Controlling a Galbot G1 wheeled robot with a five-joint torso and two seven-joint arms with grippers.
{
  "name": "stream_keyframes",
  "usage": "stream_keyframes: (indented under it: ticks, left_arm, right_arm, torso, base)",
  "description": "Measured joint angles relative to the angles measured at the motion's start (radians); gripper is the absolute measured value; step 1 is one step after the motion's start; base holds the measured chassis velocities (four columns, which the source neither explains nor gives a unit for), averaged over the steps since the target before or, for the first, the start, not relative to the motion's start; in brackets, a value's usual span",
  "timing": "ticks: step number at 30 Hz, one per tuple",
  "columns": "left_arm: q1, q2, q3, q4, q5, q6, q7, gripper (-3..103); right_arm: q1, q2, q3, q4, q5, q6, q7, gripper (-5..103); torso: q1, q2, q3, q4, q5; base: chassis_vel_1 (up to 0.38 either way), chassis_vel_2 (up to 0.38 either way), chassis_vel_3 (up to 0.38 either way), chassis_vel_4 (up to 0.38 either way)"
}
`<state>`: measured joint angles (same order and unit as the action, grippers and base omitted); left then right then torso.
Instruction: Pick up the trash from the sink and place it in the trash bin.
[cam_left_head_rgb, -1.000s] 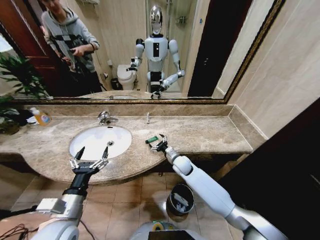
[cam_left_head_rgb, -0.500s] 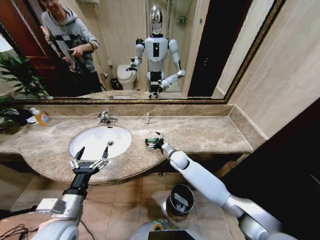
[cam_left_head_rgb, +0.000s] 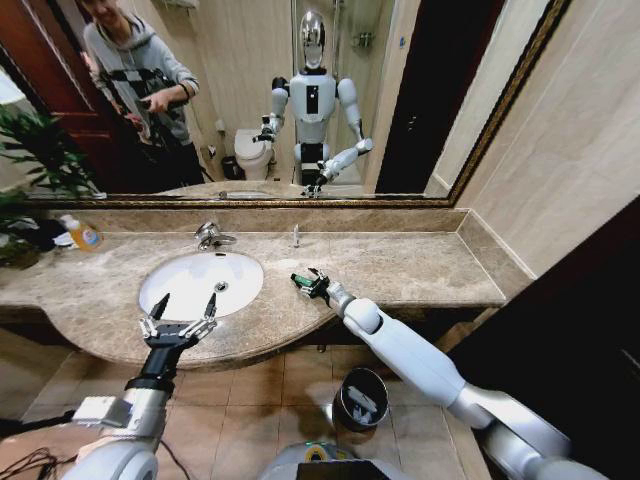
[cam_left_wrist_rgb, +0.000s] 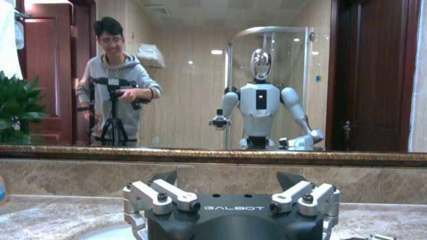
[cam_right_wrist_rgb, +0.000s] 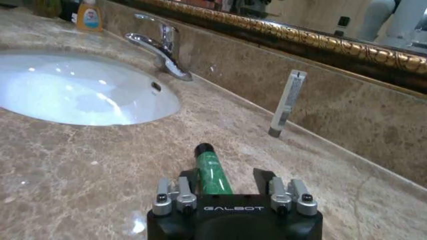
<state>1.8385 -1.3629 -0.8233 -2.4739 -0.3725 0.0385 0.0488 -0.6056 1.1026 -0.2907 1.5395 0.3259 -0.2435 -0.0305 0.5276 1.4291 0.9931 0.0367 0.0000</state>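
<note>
right gripper closes in over the green stick beside the basin

the right gripper (cam_left_head_rgb: 311, 283) sits low over the marble countertop (cam_left_head_rgb: 420, 265), just to the right of the sink (cam_left_head_rgb: 200, 281). a second ago it was about as far from the counter's front edge, with the arm reaching more steeply; now the arm lies flatter and the gripper has moved a little closer to the stick, though still off the basin. the green stick (cam_right_wrist_rgb: 212, 172) lies on the stone between its two fingers (cam_right_wrist_rgb: 172, 192), dark cap pointing away from the wrist. the jaws stand apart on either side of the stick; whether the pads already touch it is hard to judge from the wrist view, so it reads as open around the stick rather than gripping it.

beyond the fingertips, a thin upright piece (cam_right_wrist_rgb: 287, 104) stands against the backsplash, well apart from the gripper. the chrome faucet (cam_right_wrist_rgb: 162, 47) rises to the far side of the basin, and a yellow-orange bottle (cam_right_wrist_rgb: 89, 15) stands farther along the wall.

the left gripper (cam_left_head_rgb: 180, 312) hovers over the front rim of the sink with its fingers spread wide, holding nothing, in the same place as before. the trash bin (cam_left_head_rgb: 360, 397) stands on the tiled floor beneath the right forearm, with a pale item inside.
</note>
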Motion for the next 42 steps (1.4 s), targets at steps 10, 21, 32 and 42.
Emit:
stream_keyframes:
  ticks: [10, 21, 32, 42]
  left_arm:
    - [0.000, 0.000, 0.000, 0.000, 0.000, 0.000, 0.000, 100]
    - [0.000, 0.000, 0.000, 0.000, 0.000, 0.000, 0.000, 100]
    - [0.000, 0.000, 0.000, 0.000, 0.000, 0.000, 0.000, 100]
    - [0.000, 0.000, 0.000, 0.000, 0.000, 0.000, 0.000, 100]
  right_arm:
    - [-0.021, 0.002, 0.005, 0.004, 0.014, -0.008, -0.002, 33]
    - [-0.042, 0.000, 0.064, 0.033, 0.030, 0.000, 0.006, 10]
    - [-0.396, -0.127, 0.511, 0.228, 0.117, 0.257, -0.082, 10]
    - [-0.916, -0.072, 0.799, 0.282, 0.032, 0.554, -0.134, 10]
  torso:
    - [0.000, 0.000, 0.000, 0.0001, 0.0001]
    - [0.000, 0.000, 0.000, 0.0002, 0.0001]
    - [0.000, 0.000, 0.000, 0.0001, 0.0001]
    - [0.000, 0.000, 0.000, -0.0002, 0.0004]
  base:
    - [0.000, 0.000, 0.000, 0.000]
    - [0.000, 0.000, 0.000, 0.000]
    - [0.000, 0.000, 0.000, 0.000]
    - [0.000, 0.000, 0.000, 0.000]
